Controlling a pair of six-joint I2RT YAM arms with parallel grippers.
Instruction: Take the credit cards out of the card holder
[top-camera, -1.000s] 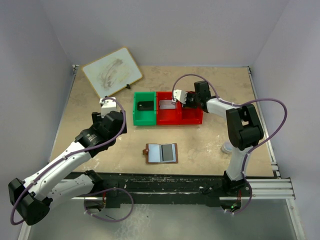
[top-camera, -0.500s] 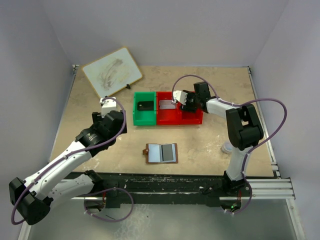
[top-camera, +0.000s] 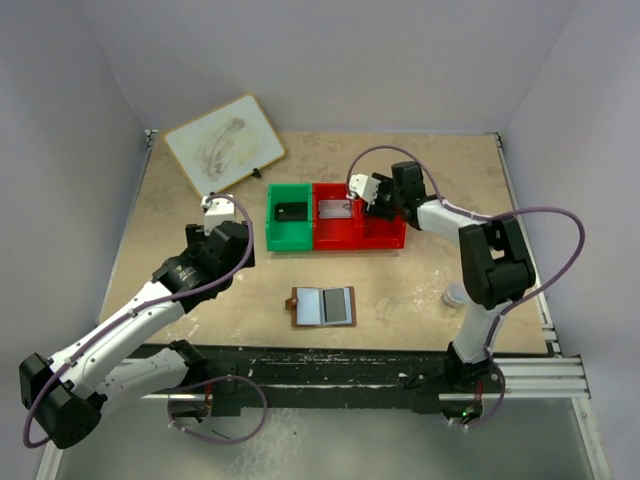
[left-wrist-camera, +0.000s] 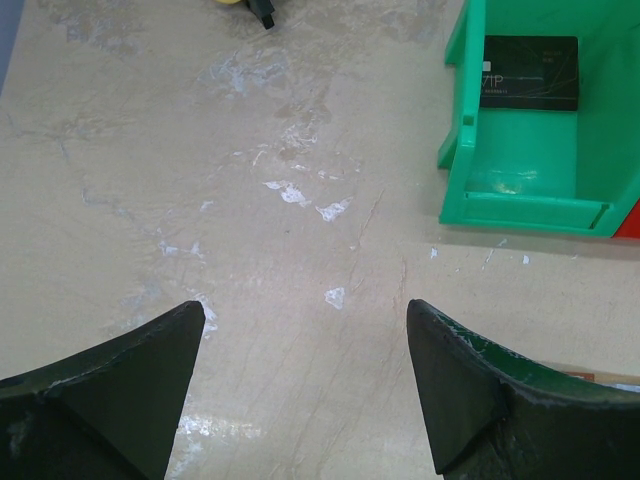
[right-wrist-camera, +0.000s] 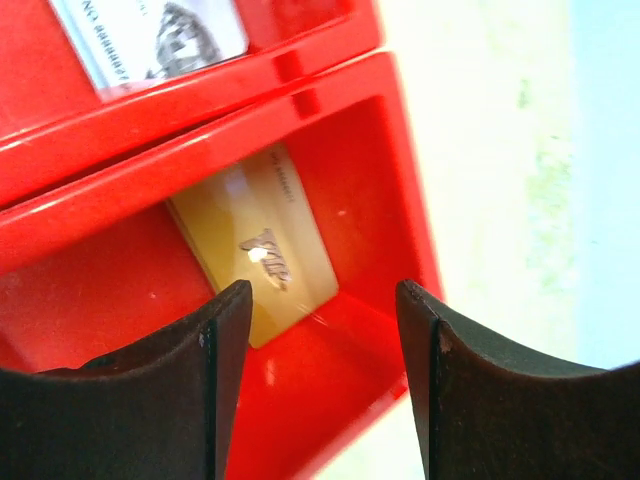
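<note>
The brown card holder (top-camera: 322, 306) lies open on the table near the front edge, its pale blue-grey panels up. A black card (top-camera: 292, 212) lies in the green bin (top-camera: 290, 238); it also shows in the left wrist view (left-wrist-camera: 528, 86). A silver card (top-camera: 336, 210) lies in the middle red bin. A gold card (right-wrist-camera: 262, 255) lies in the right red bin (right-wrist-camera: 340, 400). My right gripper (right-wrist-camera: 318, 300) is open and empty just above that bin, over the gold card. My left gripper (left-wrist-camera: 305, 315) is open and empty above bare table, left of the green bin (left-wrist-camera: 520, 195).
A white drawing board (top-camera: 224, 143) stands at the back left. A small pale round object (top-camera: 455, 296) sits by the right arm's base. Grey walls close in the table on three sides.
My right gripper has drawn back slightly to the right over the red bin. The left arm and the card holder have not moved.
</note>
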